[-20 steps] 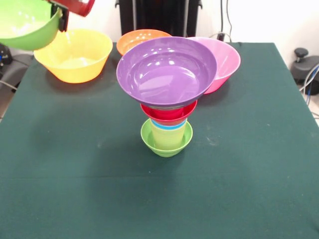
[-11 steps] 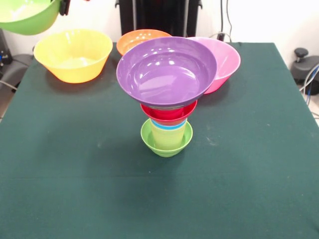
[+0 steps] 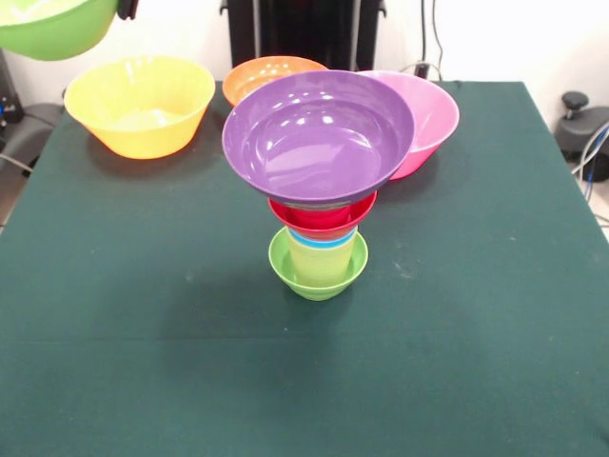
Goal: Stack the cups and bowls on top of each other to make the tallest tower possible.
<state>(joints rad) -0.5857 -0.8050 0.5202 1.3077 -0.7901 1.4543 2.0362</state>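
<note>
At the far left, up at eleven o'clock, a large glossy green plastic bowl point(image 3: 48, 27) is seen held aloft above the dark green worktop point(image 3: 143, 362), cut by the picture's top edge. Only a black sliver of the pincer point(image 3: 125, 9) is visible at the bowl's right rim; whether it is clamped there cannot be told, though a grip on the rim is judged likely.

Beneath sits a large yellow round plastic bowl point(image 3: 140, 103). Further right, at twelve o'clock, a medium orange bowl point(image 3: 264, 69) is partly hidden.

Centre stage, the multicoloured tower point(image 3: 319, 181) is found: a small lime-green base bowl point(image 3: 318, 269), nested tumblers, a small red bowl point(image 3: 322, 214), a wide purple bowl point(image 3: 319, 136) crowning it. A large pink bowl point(image 3: 428, 119) waits behind, at two o'clock.

From the pincer, the purple top lies toward four o'clock, rightward and lower; a level placement would be needed.
</note>
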